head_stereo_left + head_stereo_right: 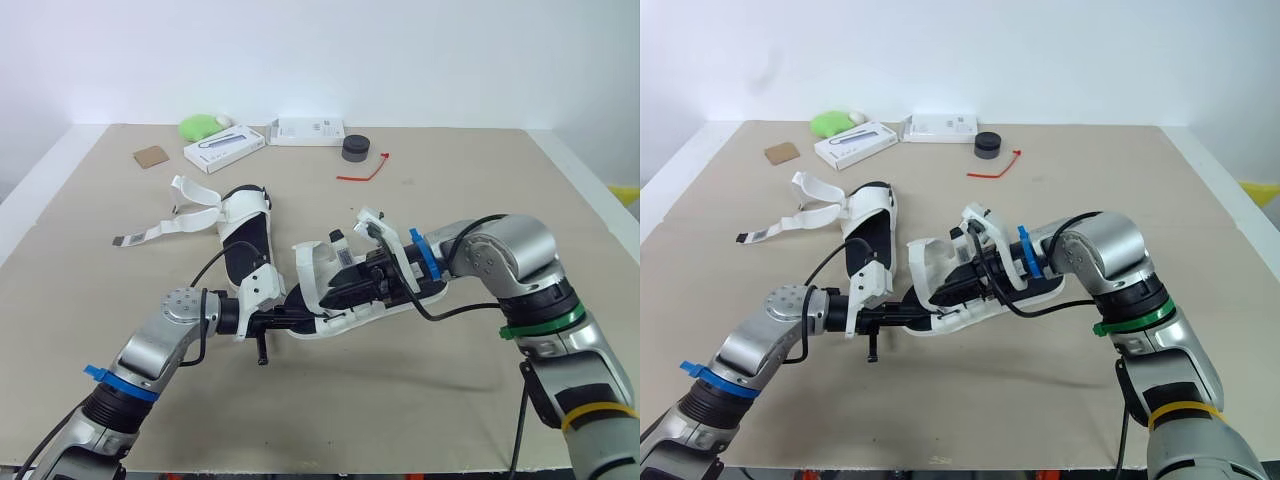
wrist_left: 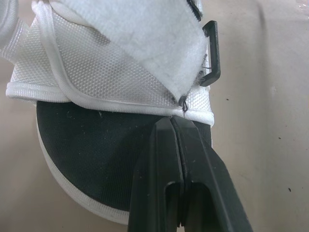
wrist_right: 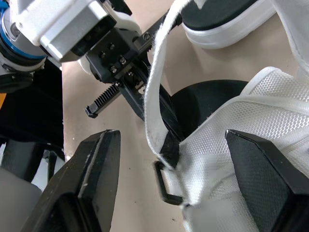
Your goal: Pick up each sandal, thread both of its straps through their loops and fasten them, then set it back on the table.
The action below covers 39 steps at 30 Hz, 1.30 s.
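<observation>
Centrally on a beige desk before a plain white wall, a white sandal with a black footbed lies between two robot arms, and a second sandal lies just behind it with its straps loose. Print on the white box near the far edge is too small to read. The left gripper has its jaws pressed together, tips touching the sandal's mesh edge. The right gripper has its jaws spread wide astride the mesh upper and black loop.

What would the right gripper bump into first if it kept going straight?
The right gripper would likely meet the sandal, its white mesh side by the black loop, between its open jaws; depth is unclear.
</observation>
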### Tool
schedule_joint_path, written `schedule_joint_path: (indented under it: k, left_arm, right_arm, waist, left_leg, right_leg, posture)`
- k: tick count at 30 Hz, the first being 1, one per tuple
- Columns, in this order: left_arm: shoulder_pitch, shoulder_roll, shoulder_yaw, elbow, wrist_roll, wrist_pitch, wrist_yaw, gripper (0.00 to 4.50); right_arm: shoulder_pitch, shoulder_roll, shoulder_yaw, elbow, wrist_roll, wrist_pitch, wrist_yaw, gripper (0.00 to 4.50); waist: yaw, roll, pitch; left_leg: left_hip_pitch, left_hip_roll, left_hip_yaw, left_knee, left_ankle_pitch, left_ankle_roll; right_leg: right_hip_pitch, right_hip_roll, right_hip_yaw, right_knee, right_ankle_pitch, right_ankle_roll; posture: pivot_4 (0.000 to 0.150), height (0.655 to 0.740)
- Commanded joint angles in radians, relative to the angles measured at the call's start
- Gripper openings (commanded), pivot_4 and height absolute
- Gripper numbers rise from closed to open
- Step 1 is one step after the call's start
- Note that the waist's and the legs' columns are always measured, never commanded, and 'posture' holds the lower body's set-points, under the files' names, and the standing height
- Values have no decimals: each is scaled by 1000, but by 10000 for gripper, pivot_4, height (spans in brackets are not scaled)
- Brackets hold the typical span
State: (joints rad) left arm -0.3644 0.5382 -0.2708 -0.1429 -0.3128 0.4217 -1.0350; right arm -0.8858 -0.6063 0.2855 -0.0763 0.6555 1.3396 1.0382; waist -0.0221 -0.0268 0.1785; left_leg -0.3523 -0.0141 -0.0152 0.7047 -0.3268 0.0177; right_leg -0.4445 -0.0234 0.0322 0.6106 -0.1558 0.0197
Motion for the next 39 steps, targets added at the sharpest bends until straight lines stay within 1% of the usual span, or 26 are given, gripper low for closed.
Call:
schedule_joint_path:
  k: [1, 7, 11, 13, 16, 18, 19, 20, 21, 22, 28, 32, 36, 39]
  left_arm:
    - [10, 14, -15, 15, 26, 18, 4, 0]
    - [5, 11, -14, 21, 26, 16, 4, 0]
    - [6, 9, -14, 21, 26, 17, 6, 0]
    - [8, 8, -14, 20, 26, 16, 7, 0]
    - [9, 8, -14, 20, 27, 16, 9, 0]
    - [10, 7, -13, 19, 26, 17, 12, 0]
    - [10, 6, -13, 18, 26, 18, 13, 0]
    - [12, 6, -13, 17, 25, 18, 13, 0]
    - [13, 6, -13, 17, 26, 18, 14, 0]
    - [14, 6, -13, 16, 26, 18, 14, 0]
    - [15, 6, -12, 15, 26, 20, 17, 0]
    - [15, 6, -12, 15, 25, 20, 17, 0]
    - [14, 5, -12, 16, 25, 19, 15, 0]
    - [11, 3, -14, 20, 26, 16, 14, 0]
  right_arm:
    - [6, 28, -51, -81, 52, 46, -37, 37324]
    - [12, 37, -48, -125, 74, 79, -77, 37324]
    - [15, 37, -29, -114, 60, 75, -101, 37324]
    - [14, 32, -20, -110, 55, 72, -107, 33459]
    - [16, 30, -13, -104, 51, 69, -113, 23453]
    - [18, 34, -6, -92, 45, 63, -117, 12496]
    - [18, 36, -2, -87, 42, 60, -119, 11620]
    - [17, 43, 0, -80, 41, 60, -122, 6117]
    - [15, 46, 3, -74, 40, 59, -124, 2704]
    - [13, 48, 6, -70, 40, 57, -124, 680]
    - [-18, 62, -23, -14, 66, 104, -111, 680]
    - [-70, 38, -45, 48, 103, 152, -63, 680]
    - [-117, -3, -26, 112, 113, 164, -7, 680]
    - [-134, -47, 35, 135, 90, 131, 44, 680]
  waist:
    - [0, 0, 0]
    - [0, 0, 0]
    - [0, 0, 0]
    - [0, 0, 0]
    - [0, 0, 0]
    - [0, 0, 0]
    - [0, 0, 0]
    - [0, 0, 0]
    - [0, 0, 0]
    - [0, 0, 0]
    - [0, 0, 0]
    - [0, 0, 0]
    - [0, 0, 0]
    - [0, 0, 0]
  left_leg:
    - [0, 0, -1, 0, 0, 0]
    - [0, 0, -1, 0, 0, 0]
    - [-1, 0, -2, 0, 0, 0]
    - [0, 0, -2, 0, 0, 0]
    - [-1, 0, -2, 0, 0, 0]
    - [-1, 0, -3, 0, 0, 0]
    - [-1, 0, -3, 0, 0, 0]
    - [-1, 0, -3, 0, 0, 0]
    - [-1, 0, -3, 0, 0, 0]
    - [-1, 0, -3, 0, 0, 0]
    - [-1, 0, -3, 0, 0, 0]
    - [-1, 0, -3, 0, 0, 0]
    - [-1, 0, -4, 0, 0, 0]
    - [-1, 0, -4, 0, 0, 0]
  right_leg:
    - [0, 0, -1, 0, 0, 0]
    - [0, 0, -2, 0, 0, 0]
    - [0, 0, -3, 0, 0, -1]
    - [0, 0, -3, 0, 0, -1]
    - [0, 0, -3, 0, 0, -1]
    - [0, 0, -3, 0, 0, -1]
    - [0, 0, -3, 0, -1, -1]
    - [0, 0, -3, 0, 0, -1]
    - [1, 0, -3, 0, -1, -1]
    - [1, 0, -3, 0, -1, -1]
    - [1, 0, -3, 0, -1, -1]
    - [1, 0, -4, 0, 0, -1]
    - [1, -1, -4, 0, -1, -2]
    - [1, -1, -4, 0, -1, -2]
  posture:
    - [1500, 7400]
    - [1500, 7400]
    - [1500, 7400]
    - [1500, 7400]
    - [1500, 7400]
    - [1500, 7400]
    - [1500, 7400]
    - [1500, 7400]
    - [1500, 7400]
    - [1500, 7400]
    - [1500, 7400]
    - [1500, 7400]
    - [1500, 7400]
    - [1500, 7400]
